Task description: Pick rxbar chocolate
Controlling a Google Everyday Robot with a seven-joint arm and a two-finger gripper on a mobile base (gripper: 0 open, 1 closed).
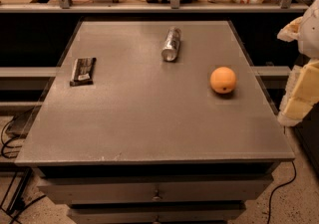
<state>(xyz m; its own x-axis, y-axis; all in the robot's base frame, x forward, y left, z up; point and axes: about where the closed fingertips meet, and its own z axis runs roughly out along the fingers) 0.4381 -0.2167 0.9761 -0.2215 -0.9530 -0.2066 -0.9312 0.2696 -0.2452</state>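
The rxbar chocolate (pixel 82 70) is a flat black-wrapped bar with pale label markings. It lies flat near the left edge of the grey table (pixel 149 123), long side pointing away from the camera. My gripper (pixel 302 93) shows as pale white and yellow parts at the right edge of the camera view, beyond the table's right side. It is far from the bar and holds nothing that I can see.
A silver can (pixel 171 44) lies on its side at the table's back middle. A round orange fruit (pixel 223 79) sits at the right. A shelf rail (pixel 174 5) with bags runs behind the table. Drawers (pixel 155 191) are below the front edge. Cables lie on the floor at the left.
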